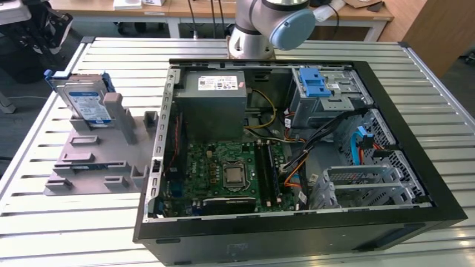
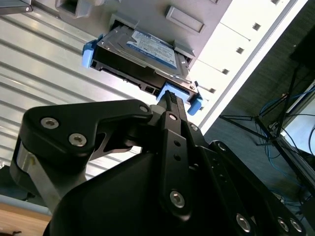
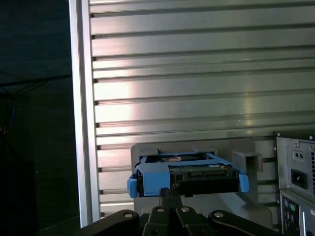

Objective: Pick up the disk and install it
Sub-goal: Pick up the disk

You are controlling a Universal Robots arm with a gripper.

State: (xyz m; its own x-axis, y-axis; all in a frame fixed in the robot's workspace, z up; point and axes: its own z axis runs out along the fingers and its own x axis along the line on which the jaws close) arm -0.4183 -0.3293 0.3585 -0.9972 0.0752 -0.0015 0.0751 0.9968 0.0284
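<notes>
Gripper (image 2: 171,97) is clamped shut, fingers pressed flat together with nothing between them. In both wrist views the tips line up with the near edge of the disk (image 3: 187,172) and overlap its blue bracket. Honestly can't tell if they're touching it or hanging clear of it.

The disk stands on edge in a slot of the grey holder block (image 1: 97,156), label side showing in the exterior view. It's near a corner of the slatted table (image 1: 74,222), on the exterior view's left. The open computer case (image 1: 297,233) sits just beside the block, and the blue-latched drive cage (image 1: 319,89) is inside it, toward the exterior view's right.

The disk's lower part is sunk in the slot. The fingertips cover a bit of the bracket in the first wrist view, and the arm (image 1: 256,28) gets cut off at the exterior view's top edge.
</notes>
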